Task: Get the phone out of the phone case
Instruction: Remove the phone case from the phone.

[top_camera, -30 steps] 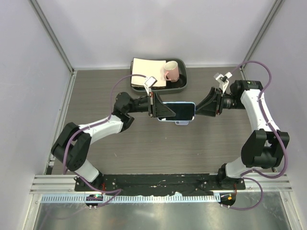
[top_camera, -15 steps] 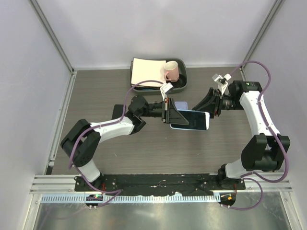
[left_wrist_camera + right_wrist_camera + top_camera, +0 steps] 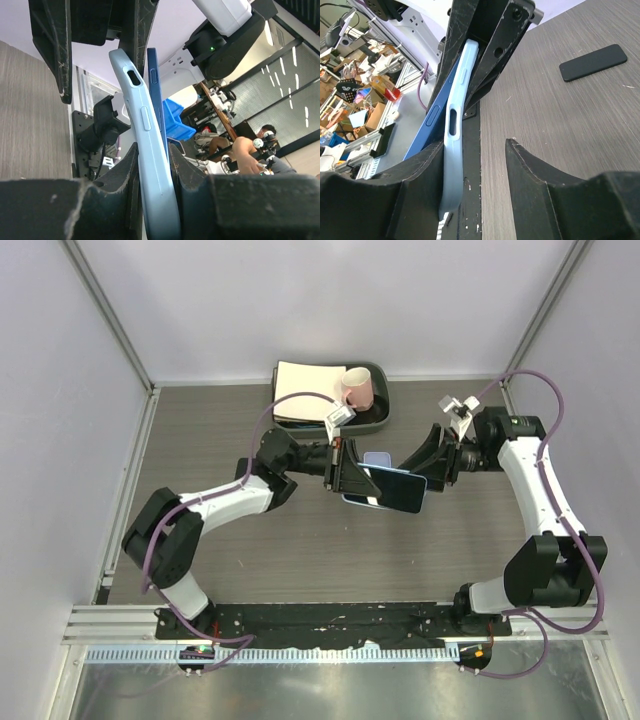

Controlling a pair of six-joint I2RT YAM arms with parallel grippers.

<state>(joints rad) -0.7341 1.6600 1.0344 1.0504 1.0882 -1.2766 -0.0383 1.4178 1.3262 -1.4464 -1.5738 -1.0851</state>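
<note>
Bracing phone case in clenched left gripper, mid-frame; meeting it with released right gripper, probably to pry phone.

Blues over grey grain
Pale blue silicone phone case, slim navy phone, grey wood-grain tabletop, pink ceramic mug.
</note>
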